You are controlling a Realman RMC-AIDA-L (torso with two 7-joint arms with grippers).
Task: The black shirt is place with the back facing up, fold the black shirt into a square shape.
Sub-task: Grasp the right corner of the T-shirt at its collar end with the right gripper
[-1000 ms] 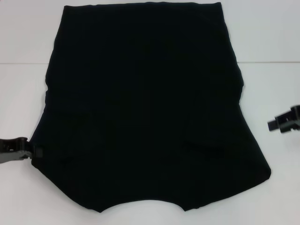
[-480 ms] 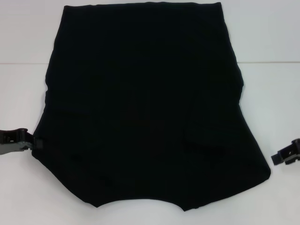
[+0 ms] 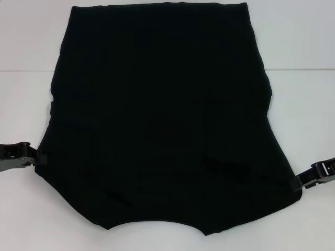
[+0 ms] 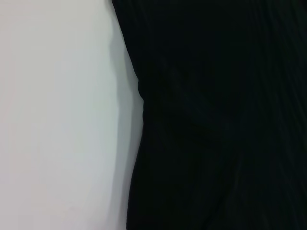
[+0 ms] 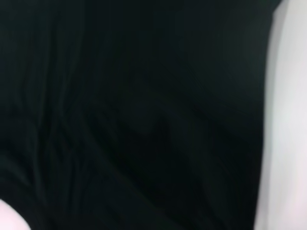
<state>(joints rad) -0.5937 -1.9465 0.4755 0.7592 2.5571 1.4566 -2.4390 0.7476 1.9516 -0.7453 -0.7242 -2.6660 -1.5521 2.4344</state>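
The black shirt (image 3: 162,115) lies flat on the white table (image 3: 298,42), plain side up, with its curved neckline at the near edge and no lettering showing. My left gripper (image 3: 37,158) sits low at the shirt's left edge, near the shoulder, and touches the fabric. My right gripper (image 3: 299,183) rests against the near right corner of the shirt. In the left wrist view the black shirt (image 4: 216,120) shows its edge against the table. Most of the right wrist view is taken up by the black shirt (image 5: 134,110).
White tabletop (image 3: 26,94) borders the shirt on both sides. A faint seam line (image 3: 298,69) crosses the table behind the middle. The shirt's far hem reaches almost to the top of the head view.
My right gripper has come nearer and inward from beside the shirt's right side to its near right corner. My left gripper has stayed at about the same spot on the left edge.
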